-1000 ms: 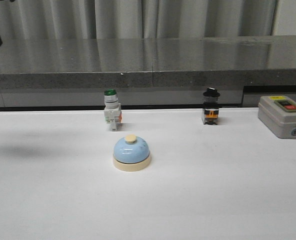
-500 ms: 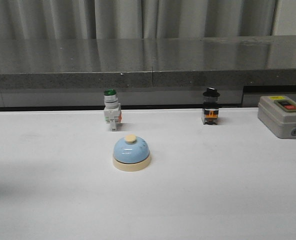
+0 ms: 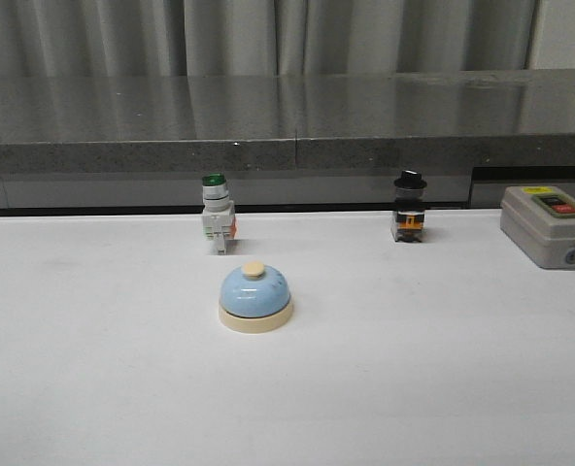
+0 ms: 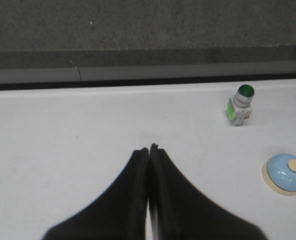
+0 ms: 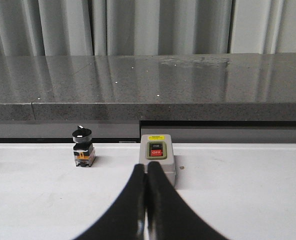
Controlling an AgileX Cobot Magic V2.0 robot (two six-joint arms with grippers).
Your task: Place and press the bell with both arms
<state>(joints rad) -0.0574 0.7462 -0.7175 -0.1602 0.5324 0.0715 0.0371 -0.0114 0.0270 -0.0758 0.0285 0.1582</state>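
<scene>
The light-blue bell [image 3: 255, 298] with a cream base and cream button stands alone on the white table [image 3: 93, 369], left of centre. It also shows in the left wrist view [image 4: 286, 173], well off to the side of my left gripper [image 4: 149, 148], which is shut and empty above bare table. My right gripper [image 5: 146, 165] is shut and empty, its tips high above the table and well short of the grey box with a red button [image 5: 157, 156]. The bell does not show in the right wrist view. Neither arm shows in the front view.
A green-capped white push-button switch [image 3: 217, 224] stands behind the bell. A black-knobbed selector switch [image 3: 409, 217] stands at the back right. The grey box [image 3: 550, 225] sits at the far right edge. A dark stone ledge [image 3: 287, 126] runs along the back.
A dark piece of the left arm at the front view's top left corner and its shadow on the table have gone out of view. The bell and switches have not moved.
</scene>
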